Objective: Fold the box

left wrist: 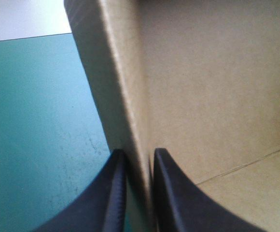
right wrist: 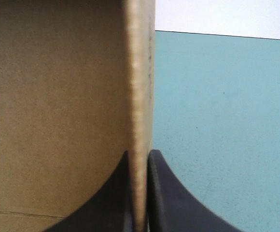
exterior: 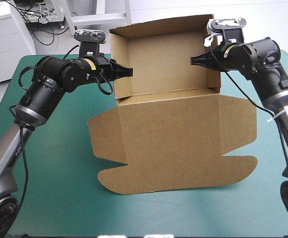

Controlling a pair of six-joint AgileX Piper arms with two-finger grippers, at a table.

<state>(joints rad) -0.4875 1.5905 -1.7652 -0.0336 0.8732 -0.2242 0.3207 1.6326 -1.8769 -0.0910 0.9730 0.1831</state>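
Note:
The brown box [exterior: 169, 59] is held up as an open tray above the far middle of the table. Its walls are raised, and its lid [exterior: 174, 144] hangs down toward the near edge with two rounded flaps. My left gripper [exterior: 130, 72] is at the tray's left wall, and in the left wrist view that gripper [left wrist: 139, 162] is shut on the wall's top edge [left wrist: 125, 96]. My right gripper [exterior: 193, 60] is at the right wall. In the right wrist view, it [right wrist: 139, 159] pinches that wall's [right wrist: 140, 87] edge, one finger inside the tray and one outside.
The teal-green cover [exterior: 54, 163] shows bare on both sides of the lid and along the near edge. The tray's back wall [exterior: 164, 27] is held up above the table's far edge. A white cabinet [exterior: 5, 44] stands beyond the far left corner.

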